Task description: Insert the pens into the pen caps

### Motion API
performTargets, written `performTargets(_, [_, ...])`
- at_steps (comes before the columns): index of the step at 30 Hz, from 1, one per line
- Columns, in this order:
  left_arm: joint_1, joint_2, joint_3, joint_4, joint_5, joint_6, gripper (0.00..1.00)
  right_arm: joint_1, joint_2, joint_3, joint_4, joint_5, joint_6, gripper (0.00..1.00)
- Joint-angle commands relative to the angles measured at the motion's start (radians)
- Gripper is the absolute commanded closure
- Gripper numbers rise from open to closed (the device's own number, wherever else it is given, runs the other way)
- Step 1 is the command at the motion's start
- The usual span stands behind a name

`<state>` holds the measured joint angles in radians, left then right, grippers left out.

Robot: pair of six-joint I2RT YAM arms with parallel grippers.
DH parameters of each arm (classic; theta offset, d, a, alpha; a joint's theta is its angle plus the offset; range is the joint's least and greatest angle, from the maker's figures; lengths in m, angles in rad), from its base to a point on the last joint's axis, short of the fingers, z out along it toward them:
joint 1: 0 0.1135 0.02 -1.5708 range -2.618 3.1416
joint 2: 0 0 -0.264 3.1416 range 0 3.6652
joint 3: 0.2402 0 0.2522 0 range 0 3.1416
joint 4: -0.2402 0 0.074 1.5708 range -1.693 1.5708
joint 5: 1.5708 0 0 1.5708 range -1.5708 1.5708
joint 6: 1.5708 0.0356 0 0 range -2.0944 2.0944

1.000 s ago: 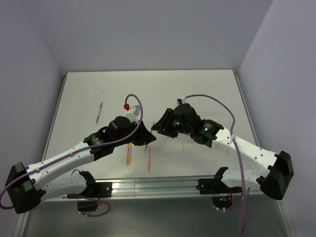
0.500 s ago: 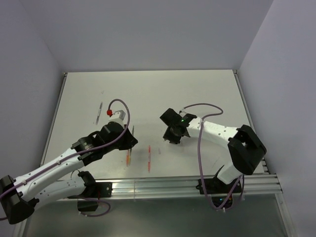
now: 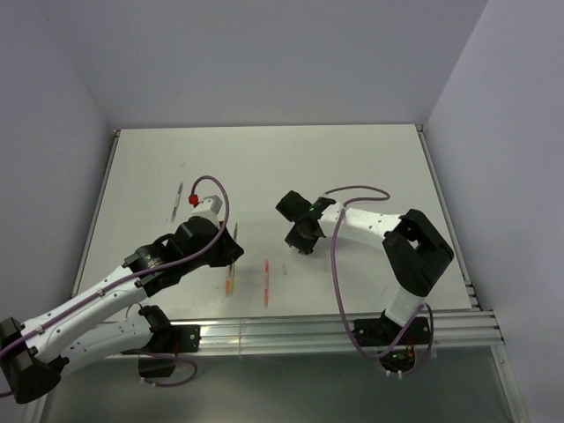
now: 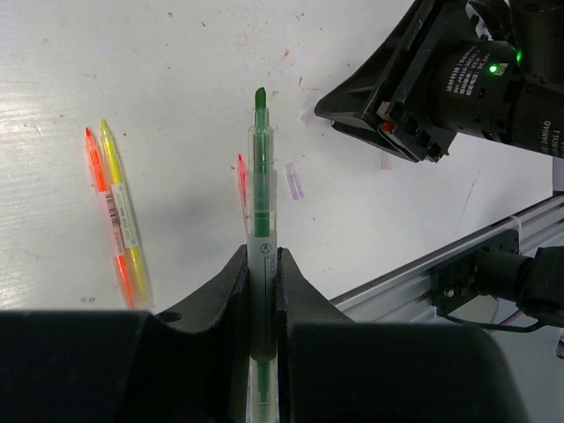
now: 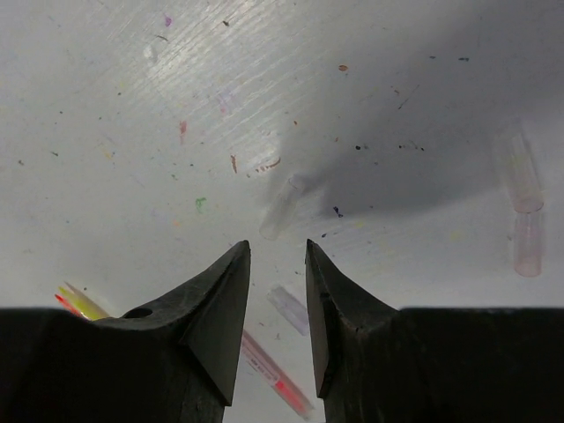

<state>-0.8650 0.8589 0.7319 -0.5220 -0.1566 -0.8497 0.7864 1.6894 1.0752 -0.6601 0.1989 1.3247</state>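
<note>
My left gripper (image 4: pixel 262 256) is shut on a green pen (image 4: pixel 261 194) with a clear barrel, its uncapped tip pointing away over the table. In the top view this gripper (image 3: pixel 231 249) is left of centre. My right gripper (image 5: pixel 278 248) is open and empty, hovering just above the table over a clear cap (image 5: pixel 282 207) and a small pale purple cap (image 5: pixel 289 308). In the top view it (image 3: pixel 300 245) is near the centre. A red pen (image 3: pixel 266 282) and an orange and yellow pair (image 3: pixel 229 280) lie near the front edge.
A grey pen (image 3: pixel 177 201) lies at the far left of the table. Two more clear caps (image 5: pixel 520 172) lie to the right of my right gripper. The aluminium rail (image 3: pixel 291 330) runs along the front edge. The white table (image 3: pixel 264 167) is speckled with ink marks.
The two grippers, close together a second ago, have drawn apart. My left gripper pulled back left with the green pen. My right arm folded and its gripper dropped toward the table.
</note>
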Motion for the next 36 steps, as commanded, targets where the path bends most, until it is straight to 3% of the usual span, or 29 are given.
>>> performTargets(1, [0.009,-0.020,0.035,0.016,0.015,0.031,1.00,-0.004,0.009,0.029,-0.019,0.053,0.059,0.60])
performTargets(29, [0.054,-0.008,0.020,0.045,0.081,0.075,1.00,-0.024,0.116,0.060,-0.015,0.074,0.079,0.62])
performTargets(32, [0.057,-0.004,0.017,0.048,0.089,0.078,1.00,-0.024,0.119,0.054,-0.012,0.071,0.079,0.66])
performTargets(35, [0.060,0.000,0.018,0.053,0.092,0.080,1.00,-0.024,0.118,0.034,-0.006,0.068,0.074,0.78])
performTargets(36, [0.060,0.003,0.020,0.057,0.098,0.083,1.00,-0.024,0.113,0.028,0.002,0.069,0.071,0.87])
